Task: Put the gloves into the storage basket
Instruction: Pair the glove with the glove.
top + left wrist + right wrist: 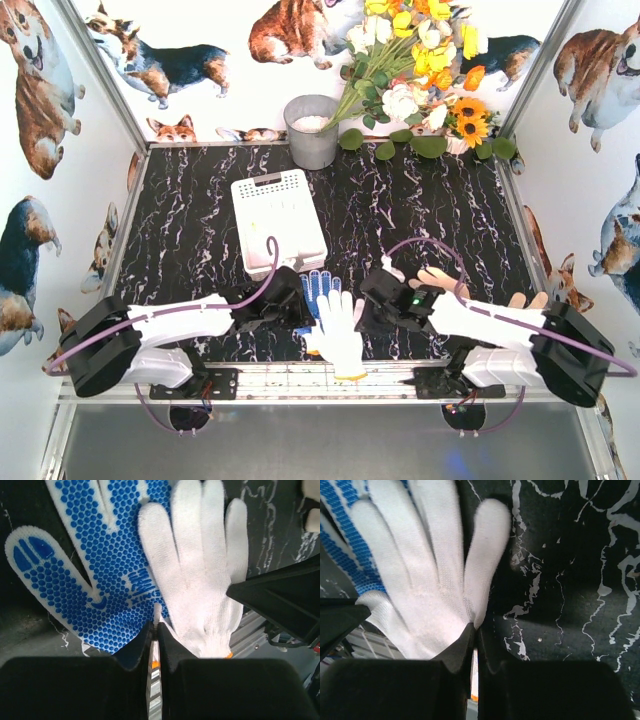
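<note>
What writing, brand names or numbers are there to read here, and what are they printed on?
Blue lettering on the palm of the blue-dotted glove: turned sideways, blurred and partly covered by the white knit glove; not readable.
White storage basket: no text visible.
Grey metal bucket: no text visible.
Nothing else carries readable writing.

Grey bucket (pixel 312 130) beside flower bouquet (pixel 420 60); black marbled table (pixel 200 220).

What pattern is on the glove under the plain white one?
Blue dots on white; the glove shows best in left wrist view.
</note>
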Motion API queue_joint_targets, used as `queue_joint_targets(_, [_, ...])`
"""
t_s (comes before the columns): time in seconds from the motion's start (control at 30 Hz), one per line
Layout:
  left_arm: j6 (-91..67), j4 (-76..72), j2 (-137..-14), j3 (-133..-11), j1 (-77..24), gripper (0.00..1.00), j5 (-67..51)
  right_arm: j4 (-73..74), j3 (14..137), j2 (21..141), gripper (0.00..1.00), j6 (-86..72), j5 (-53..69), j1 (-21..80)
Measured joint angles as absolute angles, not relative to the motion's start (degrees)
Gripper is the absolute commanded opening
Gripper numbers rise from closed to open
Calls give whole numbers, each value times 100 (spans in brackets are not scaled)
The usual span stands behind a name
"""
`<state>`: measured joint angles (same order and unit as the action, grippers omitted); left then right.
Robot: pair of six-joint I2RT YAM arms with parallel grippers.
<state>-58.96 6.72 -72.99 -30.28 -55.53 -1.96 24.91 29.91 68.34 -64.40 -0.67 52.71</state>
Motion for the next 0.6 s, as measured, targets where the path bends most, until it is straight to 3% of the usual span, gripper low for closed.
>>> queue_joint_targets(0.3, [-5826, 969, -6781, -3503, -5537, 0, 126, 2727, 2993, 5841, 0, -6193, -272, 5271])
queue_joint_targets(0.6, [-5712, 1361, -6230, -3524, -5196, 0, 305, 2976, 3583, 5843, 0, -5972, -294, 5271])
